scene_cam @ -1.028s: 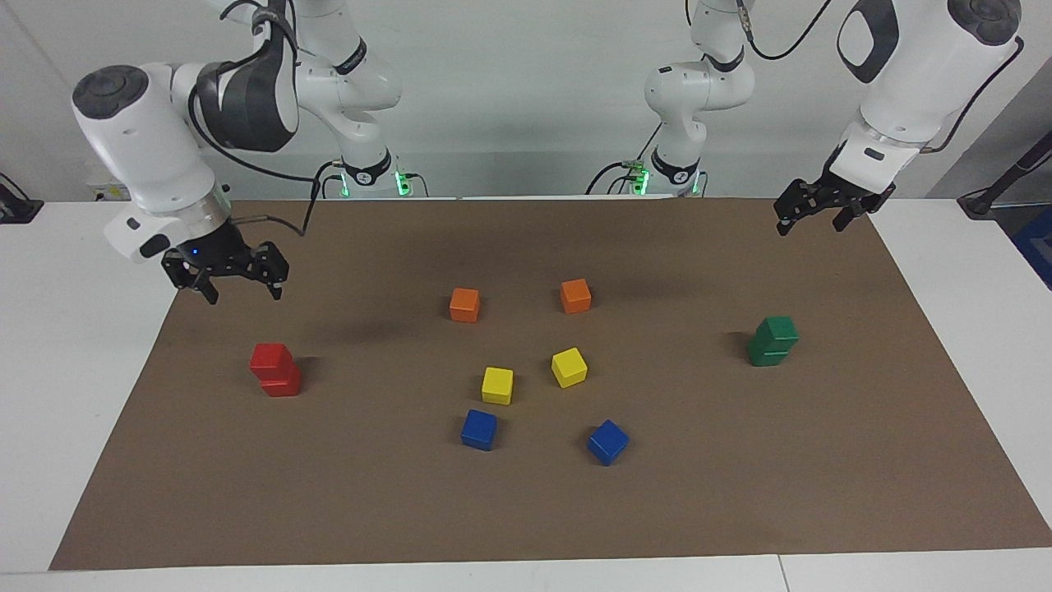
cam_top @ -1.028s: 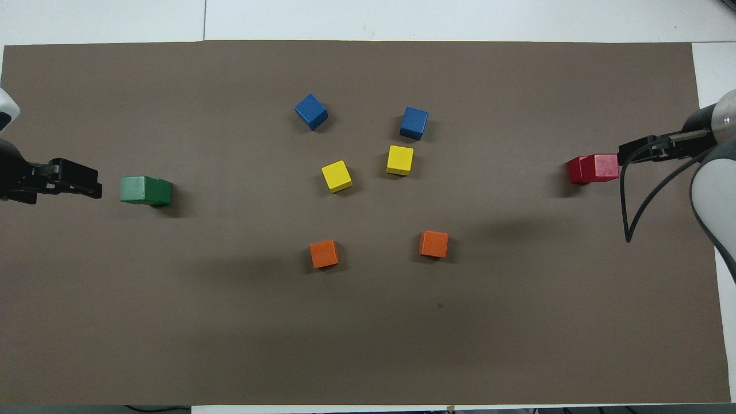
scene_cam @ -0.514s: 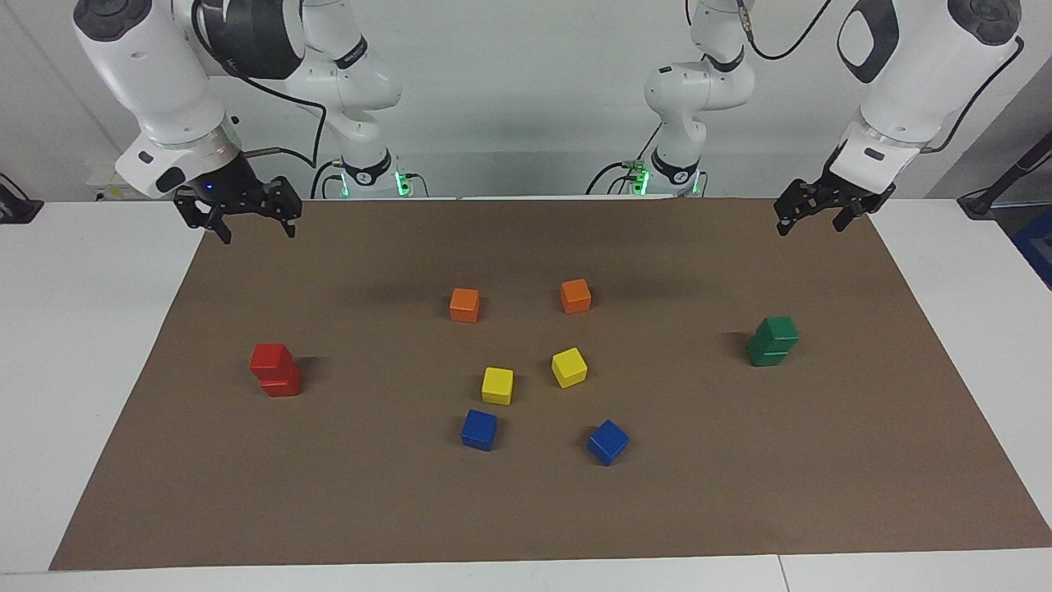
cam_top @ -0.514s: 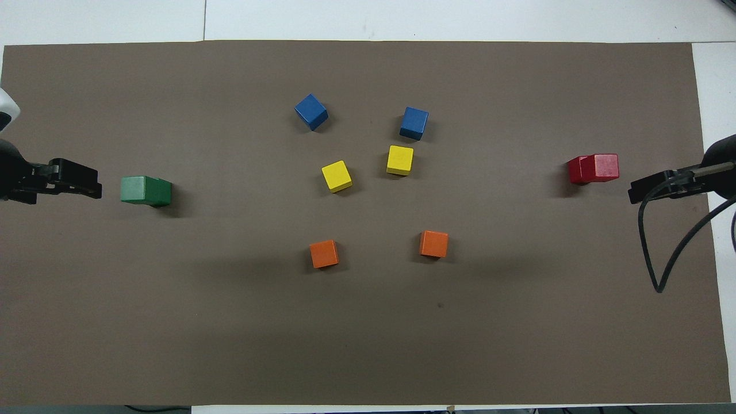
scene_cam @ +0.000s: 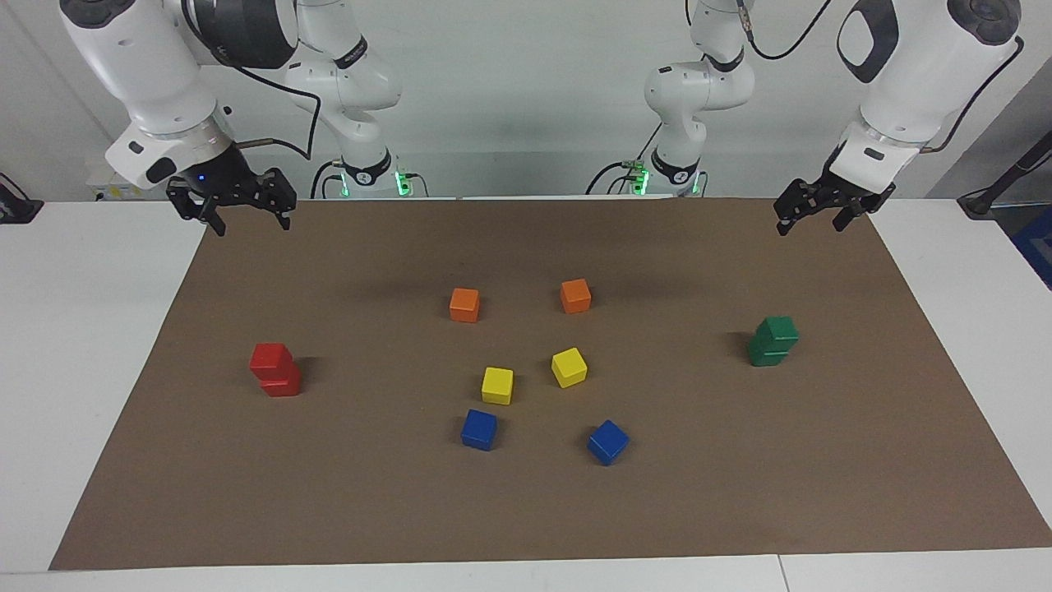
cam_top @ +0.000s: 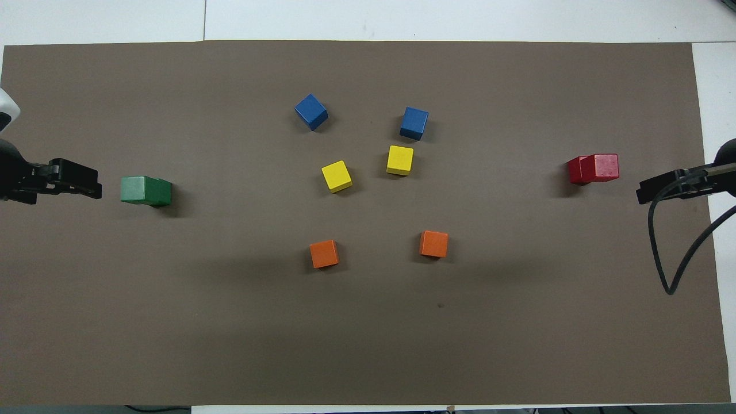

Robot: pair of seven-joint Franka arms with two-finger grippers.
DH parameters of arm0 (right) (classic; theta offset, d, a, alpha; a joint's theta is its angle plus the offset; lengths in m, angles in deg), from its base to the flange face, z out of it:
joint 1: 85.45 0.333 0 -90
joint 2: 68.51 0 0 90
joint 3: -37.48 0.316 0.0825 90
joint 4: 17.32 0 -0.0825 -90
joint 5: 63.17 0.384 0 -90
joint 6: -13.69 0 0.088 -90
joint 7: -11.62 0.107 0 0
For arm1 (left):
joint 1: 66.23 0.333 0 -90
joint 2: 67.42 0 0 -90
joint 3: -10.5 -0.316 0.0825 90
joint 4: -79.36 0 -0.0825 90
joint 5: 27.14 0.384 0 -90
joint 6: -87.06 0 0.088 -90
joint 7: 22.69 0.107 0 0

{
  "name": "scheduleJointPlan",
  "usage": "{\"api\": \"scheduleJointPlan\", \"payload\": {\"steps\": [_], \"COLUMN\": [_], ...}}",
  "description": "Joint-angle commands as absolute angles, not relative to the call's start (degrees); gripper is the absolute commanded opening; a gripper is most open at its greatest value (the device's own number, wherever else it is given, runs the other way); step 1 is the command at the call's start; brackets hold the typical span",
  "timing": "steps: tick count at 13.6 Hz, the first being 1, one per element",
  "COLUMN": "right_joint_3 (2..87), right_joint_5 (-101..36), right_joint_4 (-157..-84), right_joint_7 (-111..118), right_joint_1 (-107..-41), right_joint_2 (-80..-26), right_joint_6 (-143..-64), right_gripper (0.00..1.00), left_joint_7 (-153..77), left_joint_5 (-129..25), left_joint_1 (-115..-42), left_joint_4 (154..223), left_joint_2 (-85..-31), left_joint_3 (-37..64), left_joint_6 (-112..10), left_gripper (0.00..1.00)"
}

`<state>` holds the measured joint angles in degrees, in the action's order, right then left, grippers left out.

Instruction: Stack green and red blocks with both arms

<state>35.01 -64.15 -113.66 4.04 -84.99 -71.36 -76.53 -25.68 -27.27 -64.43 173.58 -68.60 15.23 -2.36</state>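
Observation:
Two red blocks [scene_cam: 275,370] stand stacked, one on the other, toward the right arm's end of the brown mat; the stack also shows in the overhead view [cam_top: 595,168]. Two green blocks [scene_cam: 772,341] stand stacked toward the left arm's end and also show from overhead [cam_top: 145,191]. In each stack the upper cube sits slightly turned on the lower one. My right gripper [scene_cam: 252,228] hangs open and empty high over the mat's right side, well clear of the red stack. My left gripper [scene_cam: 809,228] hangs open and empty high over the mat's left side, clear of the green stack.
In the middle of the mat [scene_cam: 740,477] lie two orange cubes [scene_cam: 464,304] [scene_cam: 575,295], two yellow cubes [scene_cam: 497,385] [scene_cam: 569,367] and two blue cubes [scene_cam: 479,429] [scene_cam: 607,441], all single. White table borders the mat.
My right gripper has risen and drawn back toward the robots, away from the red stack, high over the mat's right side. The left arm and all cubes have not moved.

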Motion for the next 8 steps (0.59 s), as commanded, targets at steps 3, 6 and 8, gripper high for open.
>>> {"api": "scheduleJointPlan", "payload": {"steps": [3,6,8], "right_joint_3": [31.51,31.33,31.42], "right_joint_5": [-63.79,-63.79,-63.79], "right_joint_4": [-110.83,-110.83,-110.48], "right_joint_7": [4.15,4.15,4.15], "right_joint_1": [-82.28,-82.02,-82.20], "right_joint_2": [-70.00,-70.00,-70.00], "right_joint_6": [-74.99,-75.08,-75.08], "right_gripper": [1.00,1.00,1.00], "left_joint_7": [-26.29,-26.29,-26.29], "left_joint_5": [-27.84,-27.76,-27.76], "left_joint_1": [-64.56,-64.56,-64.56], "left_joint_4": [173.84,173.76,173.84], "left_joint_2": [-69.18,-69.18,-69.18], "left_joint_3": [15.07,15.07,15.07], "left_joint_6": [-1.88,-1.88,-1.88], "left_gripper": [1.00,1.00,1.00]}}
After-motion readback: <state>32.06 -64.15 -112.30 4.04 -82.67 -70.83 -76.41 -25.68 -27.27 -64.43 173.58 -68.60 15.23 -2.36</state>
